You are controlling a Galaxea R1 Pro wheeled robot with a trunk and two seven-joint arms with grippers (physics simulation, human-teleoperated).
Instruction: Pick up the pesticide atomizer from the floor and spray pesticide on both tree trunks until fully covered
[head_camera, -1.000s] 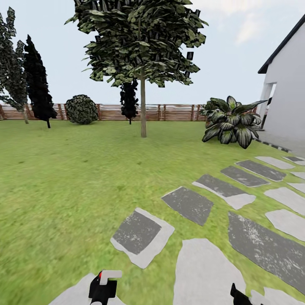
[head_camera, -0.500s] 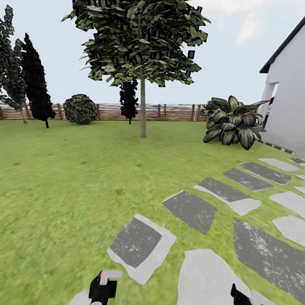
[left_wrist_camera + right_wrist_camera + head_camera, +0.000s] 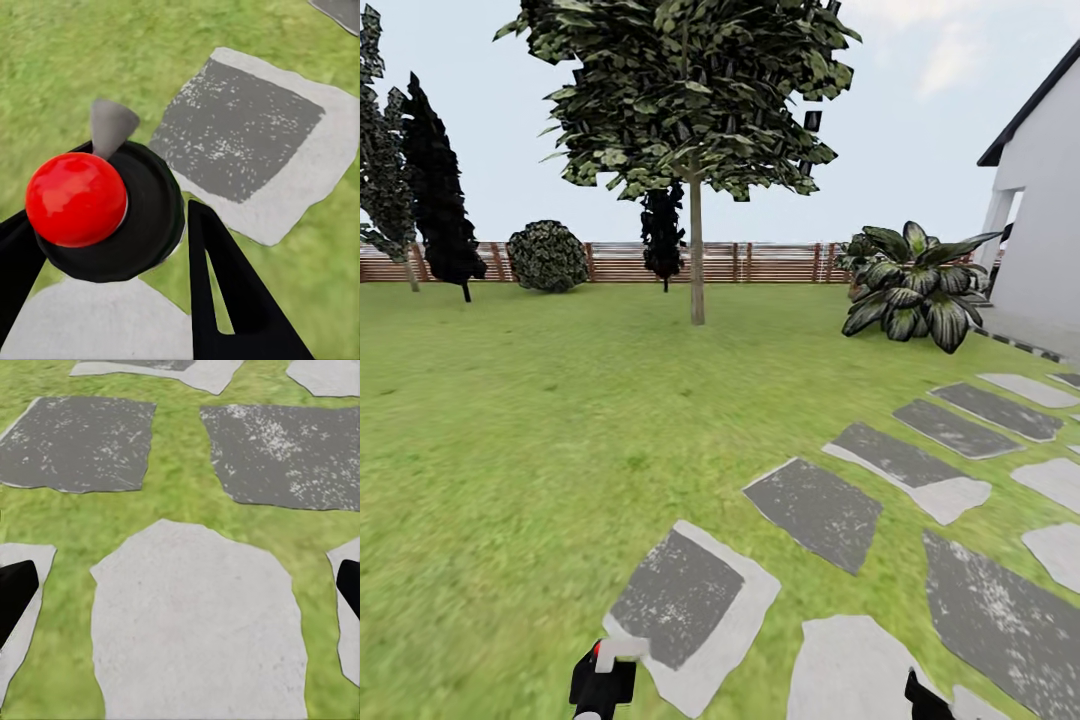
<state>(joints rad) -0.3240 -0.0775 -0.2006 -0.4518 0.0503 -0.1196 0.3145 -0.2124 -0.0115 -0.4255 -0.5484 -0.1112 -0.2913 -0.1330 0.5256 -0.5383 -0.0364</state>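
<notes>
Lawn (image 3: 510,420) takes up most of the head view, green grass running back to a brown slat fence (image 3: 760,262), with a white house wall (image 3: 1050,230) at the right edge. One tree (image 3: 685,95) with a broad leafy canopy stands ahead, its straight bare trunk (image 3: 697,250) well apart from the robot, so spraying isn't possible from here; I'd guess the robot needs to get much closer first. The second tree of that kind isn't in view (the dark narrow ones (image 3: 435,190) at the left don't count). A big striped-leaf plant (image 3: 910,285) sits near the house, and a round bush (image 3: 548,257) is by the fence.

Grey stepping stones (image 3: 815,505) lie in the grass from the lower middle off toward the house.

Down at the bottom edge, the left gripper (image 3: 131,225) is clamped on the atomizer (image 3: 105,214), so it's already off the floor. From the wrist camera you see its black top with a red knob and a grey nozzle pointing out ahead, with a black finger (image 3: 225,285) on either side. Held low and nozzle-forward like that, it looks ready to aim once a trunk is close.

The right gripper (image 3: 180,592) carries nothing: its two tips sit wide apart at the edges of its view, over a pale stone (image 3: 195,615).
</notes>
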